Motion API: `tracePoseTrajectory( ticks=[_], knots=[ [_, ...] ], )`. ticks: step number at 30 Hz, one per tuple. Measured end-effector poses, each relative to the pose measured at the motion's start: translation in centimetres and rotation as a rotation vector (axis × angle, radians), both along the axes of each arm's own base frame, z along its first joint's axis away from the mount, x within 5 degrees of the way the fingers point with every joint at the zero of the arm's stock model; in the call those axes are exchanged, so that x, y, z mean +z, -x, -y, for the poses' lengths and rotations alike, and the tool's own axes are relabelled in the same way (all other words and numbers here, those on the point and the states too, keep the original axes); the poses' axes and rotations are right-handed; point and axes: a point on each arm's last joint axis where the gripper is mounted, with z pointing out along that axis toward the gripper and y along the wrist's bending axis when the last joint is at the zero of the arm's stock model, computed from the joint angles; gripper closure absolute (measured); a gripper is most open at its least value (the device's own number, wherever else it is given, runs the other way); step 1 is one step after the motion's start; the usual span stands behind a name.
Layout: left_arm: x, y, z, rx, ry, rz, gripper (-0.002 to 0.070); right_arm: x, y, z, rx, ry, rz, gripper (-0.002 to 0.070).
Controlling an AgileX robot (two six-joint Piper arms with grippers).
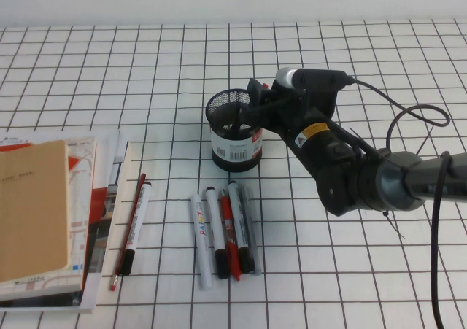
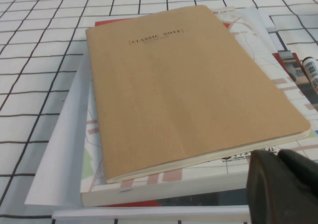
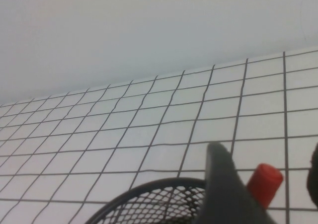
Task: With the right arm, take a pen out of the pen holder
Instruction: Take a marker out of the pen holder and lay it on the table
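**A:** Where is the pen?

**B:** A red-capped pen stands in the mesh pen holder, cap up and poking just above the rim on the side away from the robot's left. Its long axis runs roughly upright.

**A:** And the right end effector?

**B:** At that same side of the holder, just over the rim. It is open, with the cap sitting between its fingers, close to one of them and not clamped.

**A:** So the pull is?

**B:** I'd judge close first, then lift along the pen's axis, straight up out of the holder.

**A:** The left end effector?

**B:** It hovers in front of the tan notebook, well to the robot's left of the holder. I cannot tell whether it is open or closed. The right arm is far nearer.
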Motion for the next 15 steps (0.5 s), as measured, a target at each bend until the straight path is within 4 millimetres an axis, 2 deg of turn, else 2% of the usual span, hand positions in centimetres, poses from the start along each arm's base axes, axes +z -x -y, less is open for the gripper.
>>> tracePoseTrajectory(
  ticks=[6, 15],
  knots=[
    [0.00, 0.00, 0.00, 0.000, 0.000, 0.000, 0.0679, -0.09, -0.01, -0.01, 0.000, 0.001, -0.002, 0.0414],
    [0.00, 0.00, 0.00, 0.000, 0.000, 0.000, 0.0679, 0.41, -0.07, 0.00, -0.005, -0.030, 0.040, 0.0613]
  ],
)
